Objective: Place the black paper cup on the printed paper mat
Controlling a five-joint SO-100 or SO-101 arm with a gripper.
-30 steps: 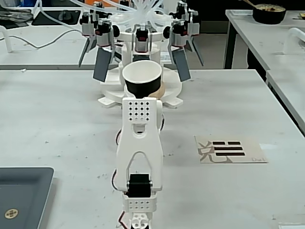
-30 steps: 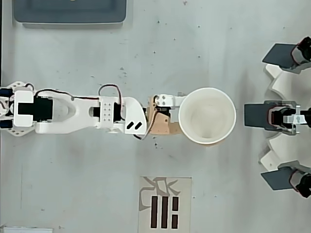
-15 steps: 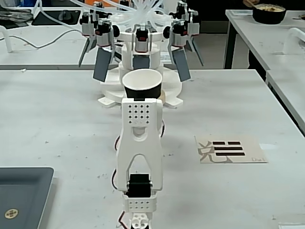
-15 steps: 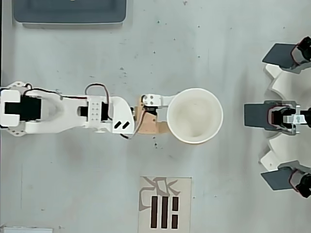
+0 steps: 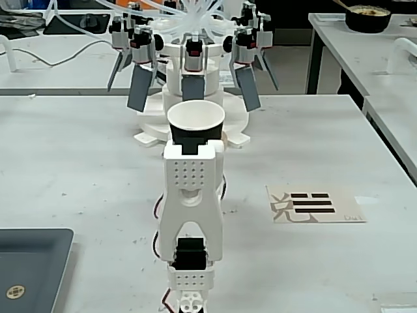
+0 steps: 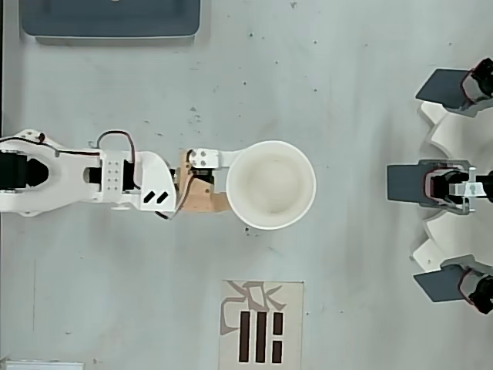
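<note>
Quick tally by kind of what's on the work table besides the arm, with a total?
Black paper cup, held in the gripper: 1
Printed paper mat: 1
Dark grey tray: 1
White dispenser rig with grey paddles: 1
Total: 4

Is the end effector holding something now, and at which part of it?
Yes. The end effector grips the upright black paper cup with white inside by its side wall; the fingers themselves are hidden beneath the rim.
</note>
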